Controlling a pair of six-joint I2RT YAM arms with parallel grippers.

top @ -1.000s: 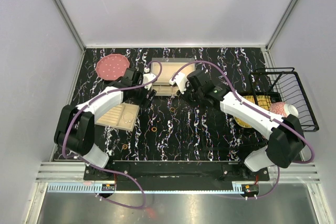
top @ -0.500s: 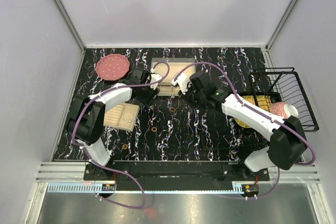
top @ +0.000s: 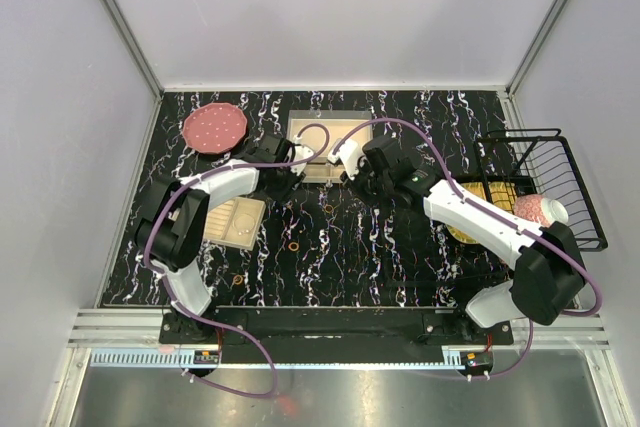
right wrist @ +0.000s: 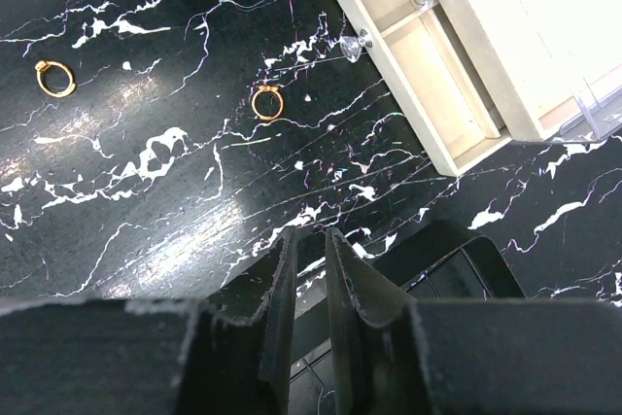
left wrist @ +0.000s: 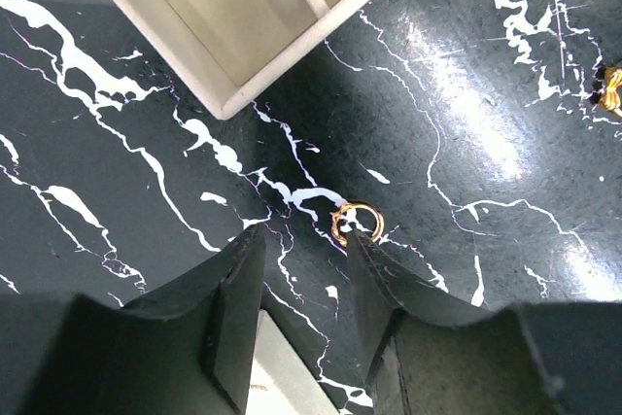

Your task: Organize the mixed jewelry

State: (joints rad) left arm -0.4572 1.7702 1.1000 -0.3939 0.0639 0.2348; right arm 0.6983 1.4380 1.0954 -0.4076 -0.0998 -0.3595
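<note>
1. Mixed jewelry (left wrist: 357, 223): tiny, thin orange-gold metal rings lying flat in front of the beige jewelry box with open drawers (right wrist: 544, 36). One sits just off the box's front corner, and others (right wrist: 267, 101) are scattered farther out from it.
2. Handling, as I judge it: each ring is nearly weightless, stiff and slick. It will likely skid or flip away if nudged from one side.
3. The best hold looks like a pinch across the hoop from straight above, with one finger outside each edge and both meeting evenly.
4. The left gripper (left wrist: 301, 245) hangs low with its jaws apart and empty. The nearest ring sits just beside one fingertip, not between them.
5. The right gripper (right wrist: 308, 235) hovers off the box's drawer front. Its jaws are a narrow slit apart, with nothing visible in them.
6. Surface: a glossy black marble-patterned tabletop (left wrist: 466, 191), hard and glary. Its white veins could mask pale pieces.
7. Room: both arms crowd the box's front, so clearance between them is tight. A beige compartment tray (top: 235, 222) lies left of the box and nearer the arms, and a black wire basket (top: 545, 182) sits well to the box's right.
</note>
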